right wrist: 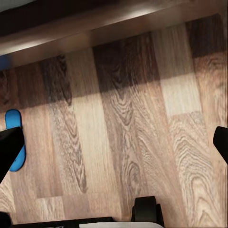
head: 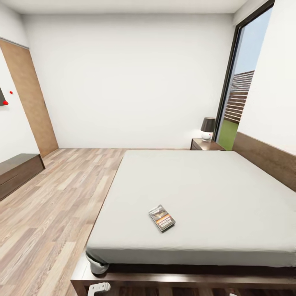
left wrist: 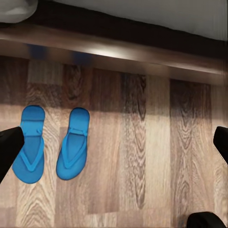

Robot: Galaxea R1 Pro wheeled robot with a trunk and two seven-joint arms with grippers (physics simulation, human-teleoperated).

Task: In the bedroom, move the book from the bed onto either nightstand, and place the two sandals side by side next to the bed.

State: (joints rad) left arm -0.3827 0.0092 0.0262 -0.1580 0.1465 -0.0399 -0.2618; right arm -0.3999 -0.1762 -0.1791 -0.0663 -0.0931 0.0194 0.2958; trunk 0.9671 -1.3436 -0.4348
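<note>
The book point(head: 161, 218), dark grey with an orange band, lies flat on the near part of the bed point(head: 205, 185). At the bed's far corner stands a nightstand point(head: 205, 144). Two blue sandals point(left wrist: 29, 147) point(left wrist: 73, 145) lie side by side on the plank floor, heels toward the bed frame point(left wrist: 118, 47). My left gripper point(left wrist: 116, 142) hovers open above the floor beside them, holding nothing. Over bare planks, my right gripper point(right wrist: 116, 142) is also open and empty. One sandal point(right wrist: 13, 119) pokes out past its dark finger point(right wrist: 9, 149).
A lamp point(head: 207, 128) sits on the nightstand. A long low dark cabinet point(head: 16, 170) lines the left wall, with open wood floor point(head: 61, 197) between it and the bed. A tall window point(head: 240, 94) is at the back right. A black part of my base point(right wrist: 147, 209) is below the right gripper.
</note>
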